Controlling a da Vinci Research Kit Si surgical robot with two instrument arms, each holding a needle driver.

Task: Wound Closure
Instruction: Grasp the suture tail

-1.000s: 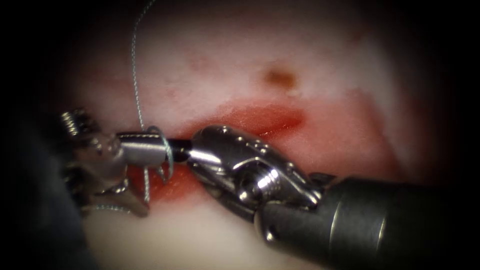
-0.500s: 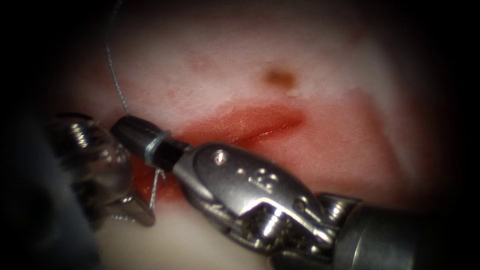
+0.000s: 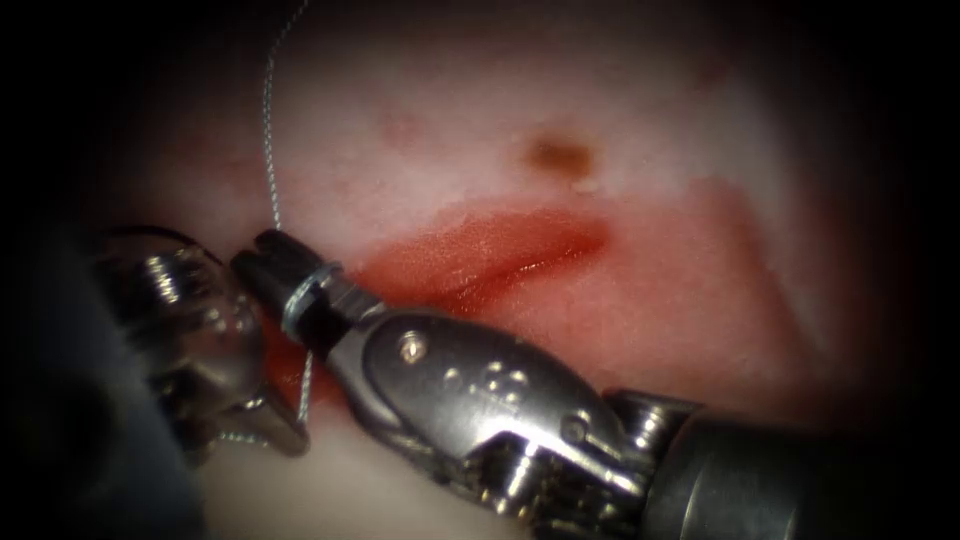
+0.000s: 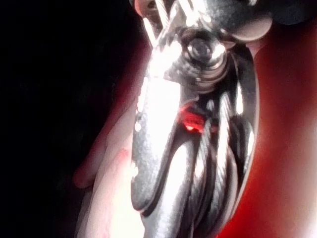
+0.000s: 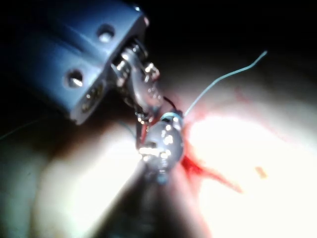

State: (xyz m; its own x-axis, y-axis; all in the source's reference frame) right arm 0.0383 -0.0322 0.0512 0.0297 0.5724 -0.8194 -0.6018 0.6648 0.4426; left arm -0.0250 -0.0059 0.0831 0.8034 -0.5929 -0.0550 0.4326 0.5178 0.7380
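Observation:
The cut (image 3: 500, 250) lies red and wet across the pale tissue (image 3: 450, 120). My right tool (image 3: 275, 262) reaches in from the lower right to the cut's left end, its jaws slightly open. A loop of thread (image 3: 300, 295) is wound around them. From the loop one strand of thread (image 3: 268, 130) climbs to the upper edge, and another drops to my left tool (image 3: 275, 430), whose jaws point down and are shut on the thread. In the right wrist view the loop (image 5: 171, 117) circles the right tool's tip beside the left tool (image 5: 141, 94). The left wrist view has the left tool's metal wrist (image 4: 198, 124) very close.
A small brown spot (image 3: 558, 155) marks the tissue above the cut's right end. Red fluid (image 3: 640, 290) stains the tissue around and below the cut. The right tool's wrist and shaft (image 3: 520, 420) cover the lower middle of the endoscope view.
The right tool has rolled its wrist and its jaws now point up and left, with the loop still around them. The upper strand swung left, then back right.

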